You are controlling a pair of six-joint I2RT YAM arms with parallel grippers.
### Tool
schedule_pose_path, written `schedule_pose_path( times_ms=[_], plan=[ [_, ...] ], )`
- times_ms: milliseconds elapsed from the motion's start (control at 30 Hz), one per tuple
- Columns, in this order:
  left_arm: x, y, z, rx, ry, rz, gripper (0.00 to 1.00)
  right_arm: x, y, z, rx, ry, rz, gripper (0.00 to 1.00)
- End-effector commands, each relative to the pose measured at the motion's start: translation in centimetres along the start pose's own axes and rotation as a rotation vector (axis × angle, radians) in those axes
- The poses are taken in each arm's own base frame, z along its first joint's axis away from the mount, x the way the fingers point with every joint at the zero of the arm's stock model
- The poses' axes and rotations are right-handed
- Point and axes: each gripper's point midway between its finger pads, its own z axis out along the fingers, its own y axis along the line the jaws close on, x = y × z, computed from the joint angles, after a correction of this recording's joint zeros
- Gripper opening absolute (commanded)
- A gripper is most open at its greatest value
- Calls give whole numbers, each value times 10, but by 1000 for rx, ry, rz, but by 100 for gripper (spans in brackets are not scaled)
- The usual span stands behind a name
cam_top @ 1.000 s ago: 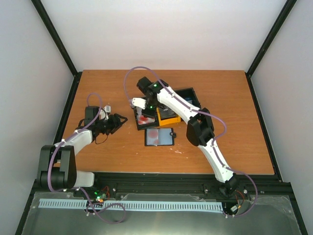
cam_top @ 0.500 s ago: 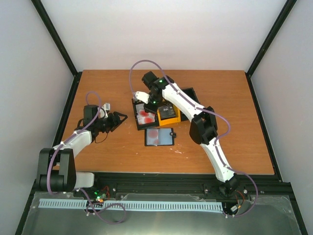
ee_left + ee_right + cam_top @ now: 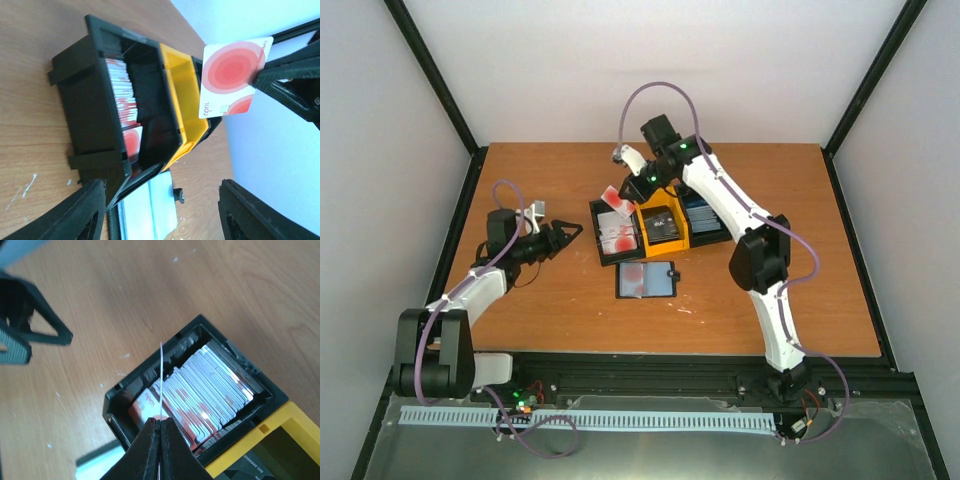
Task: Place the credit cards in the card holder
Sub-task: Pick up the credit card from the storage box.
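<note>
The right gripper (image 3: 623, 189) is pinching a single credit card (image 3: 613, 197), with its jaws closed flat on one edge. It's a white one with red round blotches, and it's hanging in the air over the far end of the black bin (image 3: 592, 226), clear of the rim. From the right wrist we're seeing that card edge-on, just a thin line above the bin.

The bin itself is holding a packed row of white-and-red cards (image 3: 618, 238) standing on edge.

The left gripper (image 3: 568, 236) is hovering off to the left of the black bin, well above the table (image 3: 520, 300). It's pointing at the bin with its jaws spread and nothing between them.

The card holder (image 3: 663, 281) is lying open and flat just on the near side of the black bin. We're seeing one white card with a red blotch (image 3: 634, 279) on its left half and pale blue lining on the right half.

A yellow bin (image 3: 646, 232) is sitting tight against the black bin's right side, with dark grey cards (image 3: 664, 226) inside. Past that, a second black bin (image 3: 720, 190) is holding blue cards (image 3: 701, 213).
</note>
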Motion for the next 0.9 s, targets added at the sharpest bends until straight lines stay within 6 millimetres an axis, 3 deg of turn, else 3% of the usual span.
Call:
schedule_pose_path(
  times_ms=[0,433,600,867],
  plan=[
    [-14,-30,-5,104,-38,72,64,-21,-8,-20,-69,-140,272,3],
    [-12,-49,14,162,34,63,67,9,-11,-24,-200,-232,899,3],
    [-7,-54,25,181,69,56,67,23,7,-24,-373,-271,1107,3],
    [-4,-78,36,293,154,33,72,26,21,-37,-436,-321,1178,3]
  ],
)
